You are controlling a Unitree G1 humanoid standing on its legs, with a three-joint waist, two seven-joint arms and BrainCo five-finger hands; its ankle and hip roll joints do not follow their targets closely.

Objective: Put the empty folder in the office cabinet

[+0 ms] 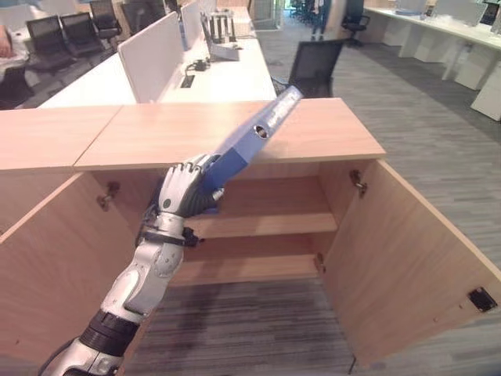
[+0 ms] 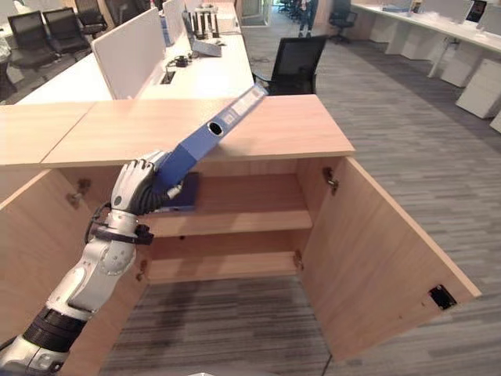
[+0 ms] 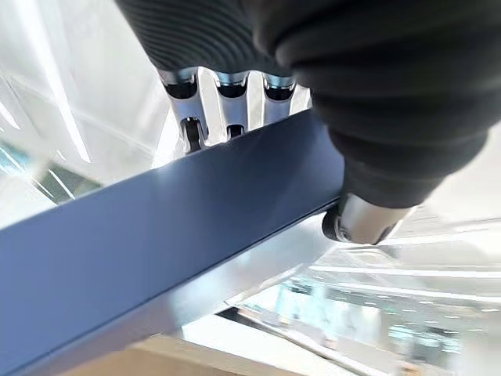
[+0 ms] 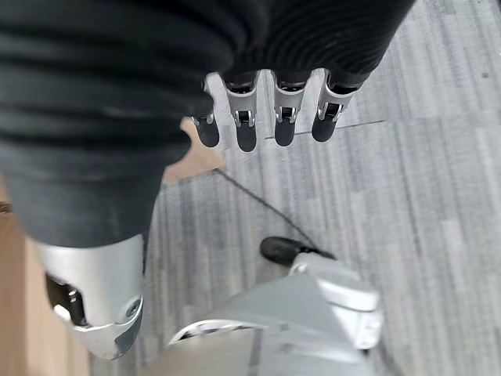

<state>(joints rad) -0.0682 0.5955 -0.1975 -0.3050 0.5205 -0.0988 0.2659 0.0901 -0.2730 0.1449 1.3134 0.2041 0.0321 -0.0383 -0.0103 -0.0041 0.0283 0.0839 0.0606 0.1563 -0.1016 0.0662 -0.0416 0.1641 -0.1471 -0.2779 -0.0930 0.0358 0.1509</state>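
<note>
Left eye view: left hand (image 1: 182, 190) fingers curl round the blue folder (image 1: 252, 139) — its long axis slants up across the cabinet (image 1: 313, 133) top, lower end just before the upper shelf (image 1: 270, 223).

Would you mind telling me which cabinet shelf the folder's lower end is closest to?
The upper shelf; the blue folder, held in the left robot hand, slants up over the cabinet top, well above the lower shelf.

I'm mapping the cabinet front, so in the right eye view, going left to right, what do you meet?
Left cabinet door → left hand → blue folder → upper shelf → right cabinet door.
</note>
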